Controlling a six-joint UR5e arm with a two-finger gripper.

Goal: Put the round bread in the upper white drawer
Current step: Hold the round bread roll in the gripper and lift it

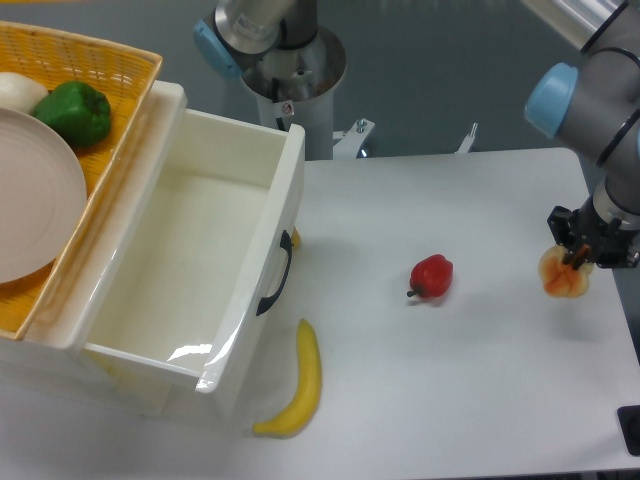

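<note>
The round bread [560, 276], pale tan with orange creases, is at the far right of the white table. My gripper [577, 260] comes down onto its top from above, and its dark fingers look shut on the bread. The upper white drawer [292, 190] stands pulled open at the left with nothing inside. Its dark curved handle [275, 275] faces the table's middle. The bread is far to the right of the drawer.
A red pepper [432, 276] lies between the drawer and the bread. A banana [298, 385] lies in front of the drawer's corner. The yellow woven basket [120, 75] on top at the left holds a green pepper [75, 112], a plate [30, 195] and a white round item [18, 90].
</note>
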